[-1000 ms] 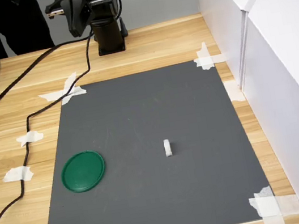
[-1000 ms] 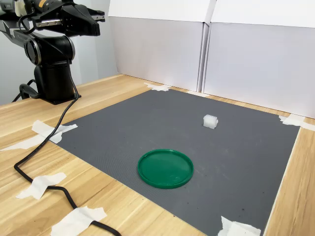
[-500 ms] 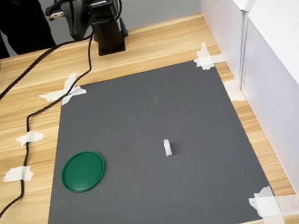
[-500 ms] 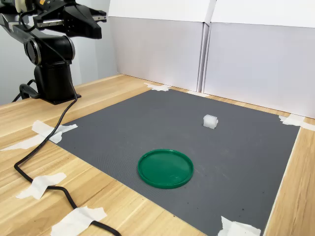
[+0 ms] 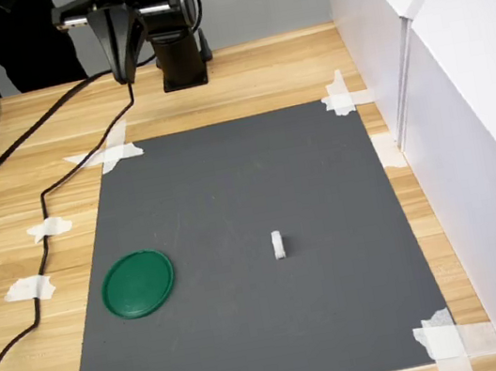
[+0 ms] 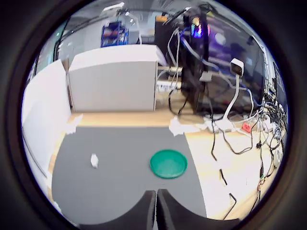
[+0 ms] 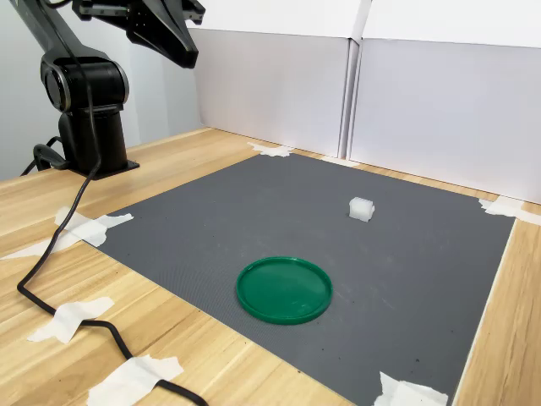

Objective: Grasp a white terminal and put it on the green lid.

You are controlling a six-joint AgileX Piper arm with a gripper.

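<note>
The white terminal (image 5: 279, 245) lies alone near the middle of the grey mat (image 5: 230, 188), a small pale block also visible in the second exterior view (image 7: 362, 209) and the wrist view (image 6: 94, 160). The green lid (image 5: 138, 283) rests flat on the mat toward the first exterior view's left, bare on top (image 7: 284, 289) (image 6: 168, 163). My gripper (image 5: 126, 71) hangs high above the wooden table behind the mat, tilted downward and far from both objects. Its fingers (image 6: 149, 213) press together with nothing between them. In the second exterior view the gripper (image 7: 189, 57) is at the upper left.
The black arm base (image 5: 181, 63) stands on the wood behind the mat. A black cable (image 5: 57, 184) trails along the first exterior view's left side past white tape scraps (image 5: 108, 155). White panel walls (image 5: 438, 68) border the first exterior view's right side.
The arm has reached forward, and the gripper has tipped from level to pointing down at the table. Terminal and lid have not moved.
</note>
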